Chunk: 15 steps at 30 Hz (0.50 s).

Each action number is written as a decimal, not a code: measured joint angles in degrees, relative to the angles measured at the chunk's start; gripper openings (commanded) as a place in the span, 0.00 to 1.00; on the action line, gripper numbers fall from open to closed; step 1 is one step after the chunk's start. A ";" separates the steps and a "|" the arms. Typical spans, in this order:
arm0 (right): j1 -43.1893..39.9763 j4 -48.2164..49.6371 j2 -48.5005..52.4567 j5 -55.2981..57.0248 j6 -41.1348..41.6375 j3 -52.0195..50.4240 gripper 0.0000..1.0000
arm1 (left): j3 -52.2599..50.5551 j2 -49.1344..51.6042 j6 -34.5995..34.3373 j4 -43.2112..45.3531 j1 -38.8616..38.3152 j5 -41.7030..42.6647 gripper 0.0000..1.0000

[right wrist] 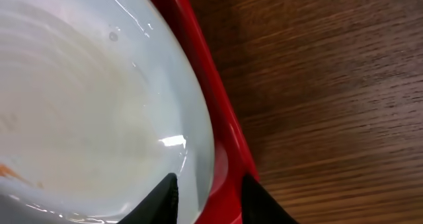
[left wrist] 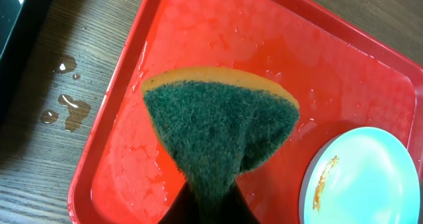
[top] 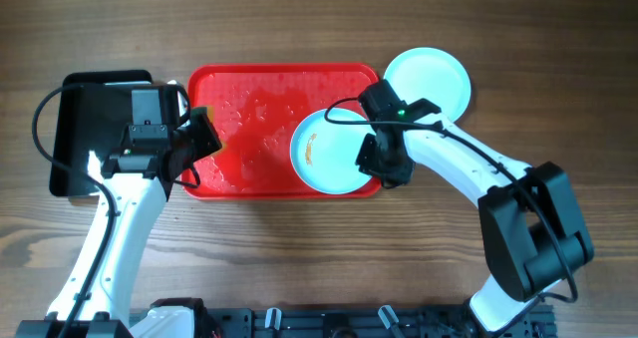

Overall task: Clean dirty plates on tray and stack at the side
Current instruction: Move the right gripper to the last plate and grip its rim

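1. Overhead: the red tray (top: 249, 84) lies in the middle of the table (top: 299, 268). One plate (top: 329, 173), with an orange smear, lies in the tray's right end. A second plate (top: 427, 82) lies on the wood just beside the tray's far right corner (it looks clean from here). My left pincer (top: 206, 137) is over the tray's left edge, near the black tray (top: 75, 129). My right pincer (top: 384, 164) is at the right rim of the smeared plate.
2. Left wrist: this pincer is closed tight on a sponge (left wrist: 218, 128). Its green rough face is toward the camera and a yellow edge is on top. The sponge hangs over the wet left part of the tray, and the smeared plate is at the lower right. Some water drops (left wrist: 69, 108) lie on the table outside the tray's rim.
3. Right wrist: the two fingertips (right wrist: 165, 197) stand apart with the plate's rim between them. The inner one is over the plate and the outer one is by the tray's rim. A strip of red shows between the plate's edge and the outer finger, so this pincer is not clamped and holds nothing.
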 measured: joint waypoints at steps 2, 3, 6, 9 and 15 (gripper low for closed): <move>0.09 1.01 -0.07 0.26 1.09 -0.20 0.34 | 0.00 0.00 0.00 0.02 0.00 0.00 0.04; 0.09 1.42 -0.07 0.28 1.51 -0.24 0.34 | 0.00 0.00 0.00 0.02 0.00 0.02 0.04; 0.11 2.40 -0.07 0.50 2.38 -0.35 0.35 | 0.00 0.00 0.00 0.07 0.00 0.02 0.04; 0.66 4.55 -0.07 0.94 2.97 -1.05 0.34 | 0.00 0.00 0.00 0.15 0.00 0.02 0.04; 3.15 7.43 0.04 1.14 4.26 -2.23 0.34 | 0.00 0.00 0.00 0.28 0.00 0.44 0.04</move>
